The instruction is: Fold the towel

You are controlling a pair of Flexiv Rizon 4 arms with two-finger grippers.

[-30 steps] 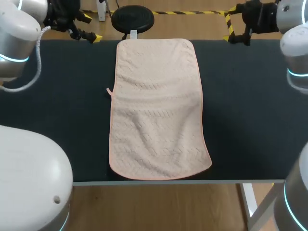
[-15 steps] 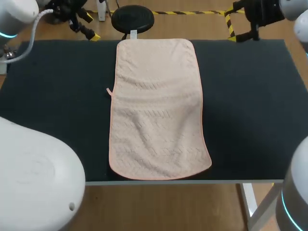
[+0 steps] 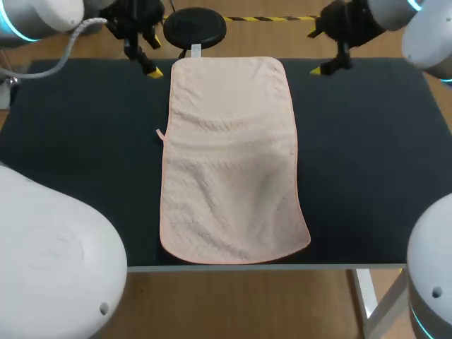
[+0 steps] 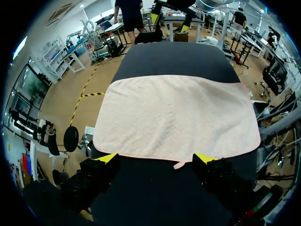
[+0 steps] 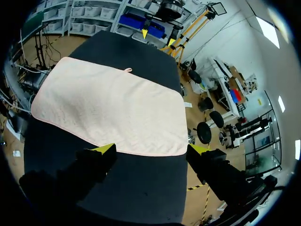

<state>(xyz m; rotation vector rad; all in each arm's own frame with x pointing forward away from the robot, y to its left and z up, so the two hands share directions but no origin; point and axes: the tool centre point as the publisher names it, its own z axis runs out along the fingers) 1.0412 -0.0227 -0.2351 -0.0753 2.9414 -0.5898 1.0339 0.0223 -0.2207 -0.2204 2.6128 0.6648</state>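
A pale peach towel lies spread flat on the dark table, its long side running from the far edge to the front edge. A small loop tag sticks out of its left edge. My left gripper hangs open just beside the far left corner, holding nothing. My right gripper hangs open a little to the right of the far right corner, also holding nothing. The left wrist view has the towel ahead of its gripper. In the right wrist view the towel lies ahead of that gripper.
Dark tabletop stretches on both sides of the towel. The towel's near end reaches the table's front edge. White housings of my arms fill the lower corners of the head view.
Both grippers have come inward along the far edge, the left to the right and the right to the left, and now sit near the towel's far corners. The towel has not moved.
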